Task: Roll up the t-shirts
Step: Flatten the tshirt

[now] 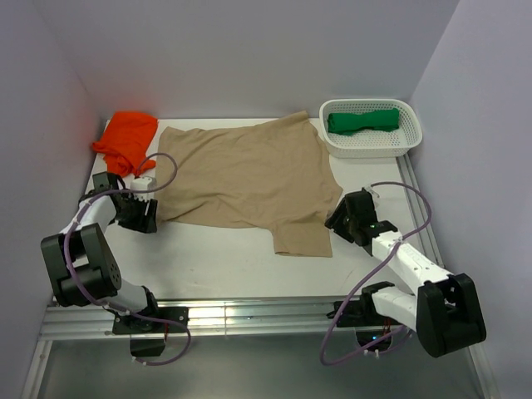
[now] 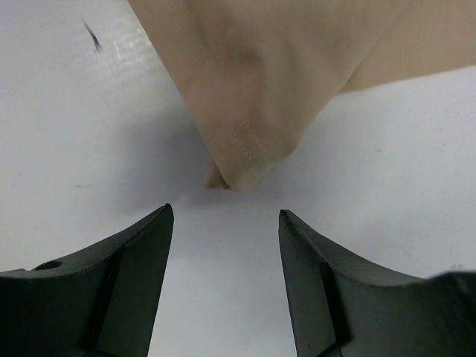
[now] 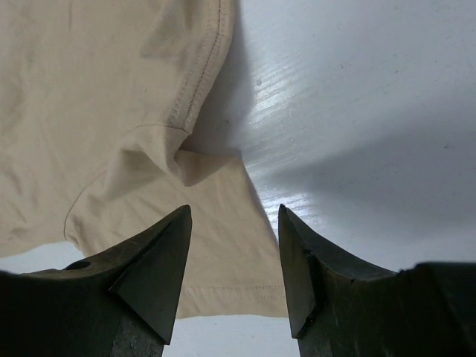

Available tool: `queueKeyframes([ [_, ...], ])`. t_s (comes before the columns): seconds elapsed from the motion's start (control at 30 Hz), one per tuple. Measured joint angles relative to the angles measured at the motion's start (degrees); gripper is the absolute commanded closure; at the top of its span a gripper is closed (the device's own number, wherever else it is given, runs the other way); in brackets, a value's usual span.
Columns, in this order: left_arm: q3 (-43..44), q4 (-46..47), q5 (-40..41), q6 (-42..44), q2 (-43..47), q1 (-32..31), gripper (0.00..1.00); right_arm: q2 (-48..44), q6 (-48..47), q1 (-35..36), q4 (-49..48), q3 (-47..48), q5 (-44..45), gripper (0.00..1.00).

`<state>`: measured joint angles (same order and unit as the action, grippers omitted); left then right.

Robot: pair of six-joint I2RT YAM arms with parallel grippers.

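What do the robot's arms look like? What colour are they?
The left arm and the right arm both have chunky black joints joined by white sections, with thin purple cables looping around them. The left gripper and right gripper each end in two dark, pointed, wedge-shaped fingers.

You will find the tan t-shirt [image 1: 249, 179] spread open and unrolled on the white table [image 1: 224, 258], near its centre, with shallow wrinkles across the body. Its bottom hem faces left. One short sleeve points to the far right; the other sleeve [image 3: 223, 253] lies flat at the near right, with a stitched hem. The near left corner [image 2: 249, 156] shows a doubled layer of cloth. The orange t-shirt [image 1: 126, 140] lies bunched in a loose heap at the far left, just beside the tan one. The green t-shirt [image 1: 363, 121] lies as a compact bundle inside the white basket [image 1: 413, 133] at the far right.
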<state>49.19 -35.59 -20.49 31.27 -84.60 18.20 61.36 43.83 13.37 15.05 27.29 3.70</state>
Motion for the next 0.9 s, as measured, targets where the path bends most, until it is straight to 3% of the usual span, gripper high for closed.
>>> queueKeyframes([
  [0.37, -1.2, 6.5, 0.5, 0.0, 2.1, -1.5, 0.36, 0.7, -0.3, 0.2, 0.0, -1.3, -2.1, 0.44],
  [0.9, -1.2, 6.4, 1.6, 0.7, 2.9, -1.6, 0.36, -2.7, 0.7, 4.3, 10.2, -3.0, -4.8, 0.44],
])
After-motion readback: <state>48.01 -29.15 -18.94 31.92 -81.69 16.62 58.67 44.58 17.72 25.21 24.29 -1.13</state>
